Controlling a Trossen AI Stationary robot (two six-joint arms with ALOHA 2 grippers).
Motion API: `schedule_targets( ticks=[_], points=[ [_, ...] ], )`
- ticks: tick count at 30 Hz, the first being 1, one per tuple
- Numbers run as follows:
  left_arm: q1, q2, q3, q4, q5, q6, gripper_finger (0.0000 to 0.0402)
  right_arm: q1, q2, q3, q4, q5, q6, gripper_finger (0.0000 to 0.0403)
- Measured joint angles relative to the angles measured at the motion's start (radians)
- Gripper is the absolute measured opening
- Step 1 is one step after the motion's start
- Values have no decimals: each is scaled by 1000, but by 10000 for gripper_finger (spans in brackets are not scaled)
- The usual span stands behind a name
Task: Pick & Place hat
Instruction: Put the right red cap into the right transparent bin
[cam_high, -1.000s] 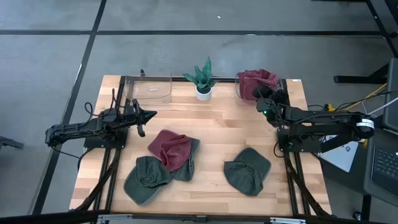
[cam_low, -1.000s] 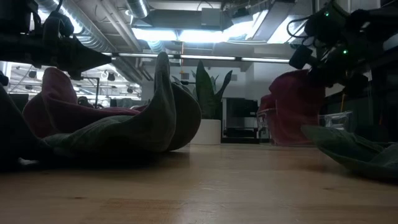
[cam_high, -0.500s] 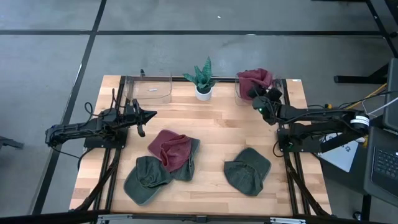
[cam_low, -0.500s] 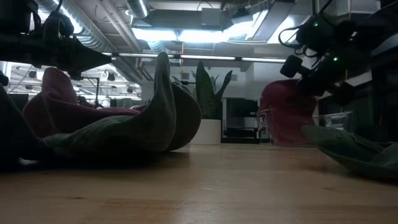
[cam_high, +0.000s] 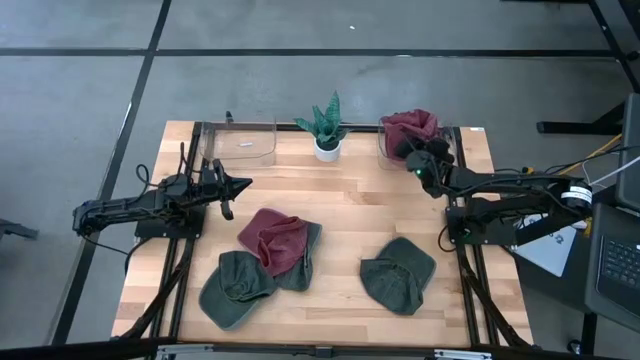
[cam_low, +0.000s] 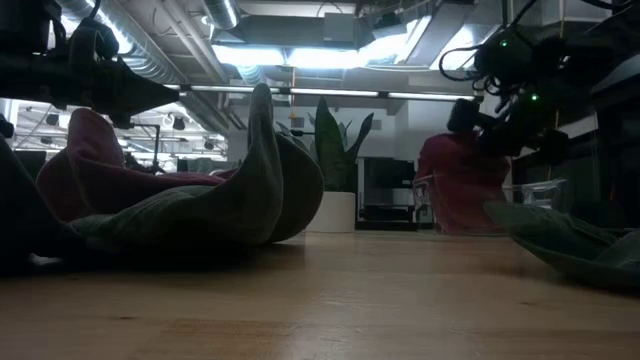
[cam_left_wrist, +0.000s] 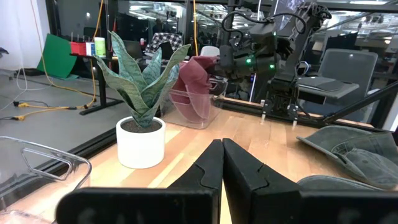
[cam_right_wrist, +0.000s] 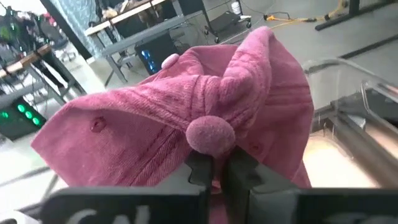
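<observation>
A red hat (cam_high: 410, 128) sits in the clear bin (cam_high: 385, 150) at the table's far right, and my right gripper (cam_high: 418, 158) is shut on it from the near right side. The left wrist view shows this hat (cam_left_wrist: 196, 81) drooping into the bin (cam_left_wrist: 202, 112). A second red hat (cam_high: 272, 238) lies mid-table on green hats (cam_high: 235, 287). Another green hat (cam_high: 400, 272) lies at the near right. My left gripper (cam_high: 245, 183) waits shut at the left, pointing level, touching nothing. My right gripper pinches the red hat's crown cloth (cam_right_wrist: 214, 155) just below the top button (cam_right_wrist: 211, 134), between its two fingers. The fingers come nearly level, slanting a little down, from the table's near right. The hat's lower part hangs inside the clear bin.
A potted plant (cam_high: 327, 125) stands at the far middle between the two bins. A second clear bin (cam_high: 245, 140) stands at the far left. Bare wood lies mid-table between the hat pile and the right green hat.
My right gripper has moved a little toward the table's left and far edge and rolled at the wrist, carrying the red hat with it over the bin. The hat now bunches more narrowly in the bin.
</observation>
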Motion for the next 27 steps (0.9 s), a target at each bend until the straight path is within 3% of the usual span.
schedule_targets(
  ticks=[5,12,22,27],
  points=[
    [0,0,0,0,0,0,4,0,0,7,26,-16,-147,54],
    [0,0,0,0,0,0,4,-20,0,95,-15,-58,-300,121],
    [0,0,0,0,0,0,4,-47,-38,359,-428,-65,-414,172],
    [0,0,0,0,0,0,4,-38,-60,543,-675,-208,-412,172]
  ],
)
